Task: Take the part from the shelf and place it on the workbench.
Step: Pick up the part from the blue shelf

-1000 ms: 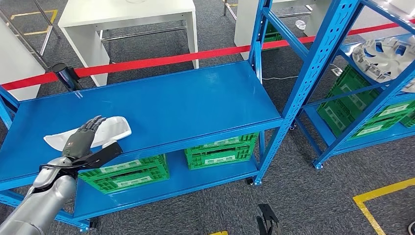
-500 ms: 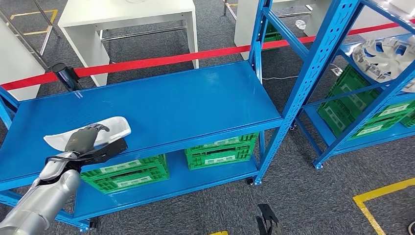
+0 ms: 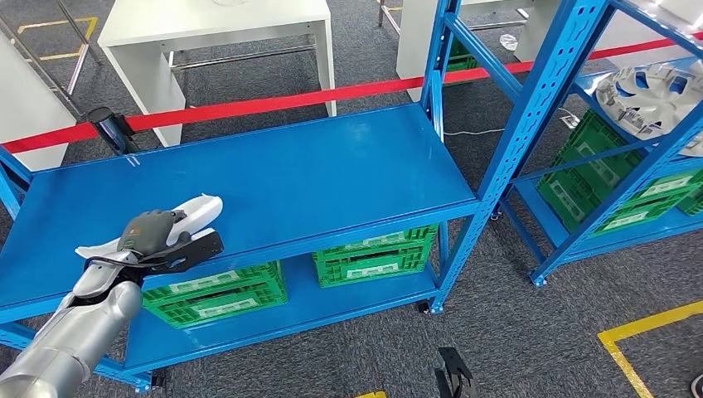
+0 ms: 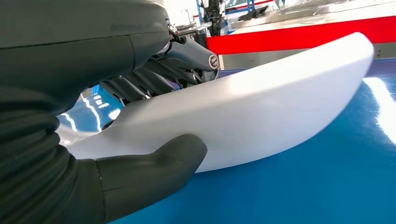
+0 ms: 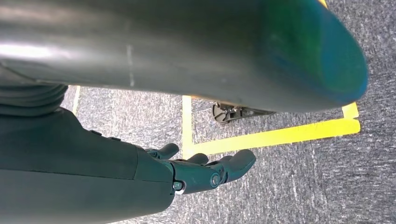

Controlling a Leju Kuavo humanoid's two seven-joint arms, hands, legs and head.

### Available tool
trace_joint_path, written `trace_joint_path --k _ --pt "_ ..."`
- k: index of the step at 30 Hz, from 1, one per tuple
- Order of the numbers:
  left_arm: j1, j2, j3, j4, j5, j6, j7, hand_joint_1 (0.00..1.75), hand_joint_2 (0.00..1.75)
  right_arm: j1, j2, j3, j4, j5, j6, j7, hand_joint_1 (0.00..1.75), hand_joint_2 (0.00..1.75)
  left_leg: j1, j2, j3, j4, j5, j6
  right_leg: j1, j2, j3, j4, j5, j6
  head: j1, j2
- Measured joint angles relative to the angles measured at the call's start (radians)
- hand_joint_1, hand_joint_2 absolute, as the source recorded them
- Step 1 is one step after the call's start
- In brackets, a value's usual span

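Left hand (image 3: pixel 149 233) grasping the white part (image 3: pixel 195 211) on the blue shelf (image 3: pixel 315 178)
Thumb under, fingers (image 4: pixel 154 77) over the part's near end; right hand (image 5: pixel 201 172) hangs empty, fingers loosely apart, over grey carpet (image 5: pixel 299 186).

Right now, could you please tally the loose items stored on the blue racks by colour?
White curved plastic part, held by the left hand: 1
Green slatted plastic crates: at least 3
Silver spoked wheel cover: 1
Total: at least 5
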Motion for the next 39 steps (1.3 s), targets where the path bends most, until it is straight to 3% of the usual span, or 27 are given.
trace_joint_path --k 17,21,24,27,29,32,35,39 --pt "-0.001 -0.01 -0.006 0.002 -0.012 0.053 -0.034 1.75 1.75 0.0 0.001 0.0 0.0 -0.002 -0.005 -0.002 0.0 0.0 0.0 0.0 0.0 0.0 0.0 0.0 0.0 0.0 0.0 0.0 0.0 0.0 0.0 0.0" --pt "0.017 -0.017 0.0 -0.004 0.042 0.195 -0.129 1.75 1.75 0.0 0.001 -0.001 0.0 -0.004 -0.008 -0.009 0.0 0.0 0.0 -0.001 0.0 0.0 0.0 0.0 0.0 0.0 0.0 0.0 0.0 0.0 0.0 0.0" --pt "0.034 -0.036 0.057 -0.041 0.239 0.195 -0.264 1.75 1.75 0.0 0.001 -0.002 0.0 -0.004 -0.008 -0.015 0.0 0.0 0.0 -0.001 -0.001 0.001 0.0 0.0 -0.001 0.0 -0.001 0.0 0.0 0.0 0.0 0.0" --pt "0.07 -0.046 0.163 -0.183 0.463 0.12 -0.355 1.75 1.75 0.002 0.001 -0.003 0.0 -0.004 -0.009 -0.019 0.0 0.0 -0.001 -0.001 -0.001 0.001 0.0 0.001 -0.001 0.0 -0.001 0.0 0.0 0.001 0.0 0.0" --pt "0.115 -0.041 0.222 -0.344 0.534 0.124 -0.326 1.75 1.75 0.004 -0.001 -0.004 0.0 -0.004 -0.01 -0.027 0.0 0.0 -0.001 0.0 -0.001 0.001 -0.001 0.002 -0.001 0.002 -0.001 0.0 0.0 0.001 0.0 0.0" --pt "0.21 -0.024 0.297 -0.632 0.549 0.208 -0.259 1.75 1.75 0.011 -0.005 -0.007 0.0 -0.006 -0.013 -0.039 0.0 0.0 -0.004 0.003 -0.001 0.003 -0.006 0.005 -0.002 0.006 0.0 -0.001 -0.001 0.003 0.0 0.0" --pt "0.306 -0.014 0.358 -0.874 0.571 0.231 -0.258 1.75 1.75 0.017 -0.011 -0.012 0.0 -0.013 -0.016 -0.045 0.0 0.0 -0.006 0.004 0.001 0.007 -0.012 0.01 -0.003 0.006 0.004 -0.002 -0.005 0.009 0.0 0.0" --pt "0.444 -0.017 0.395 -1.142 0.734 0.074 -0.294 1.75 1.75 0.017 -0.021 -0.019 0.0 -0.016 -0.015 -0.049 0.0 0.0 -0.008 0.003 0.001 0.015 -0.023 0.018 -0.005 0.005 0.01 -0.003 -0.012 0.018 0.0 0.0"
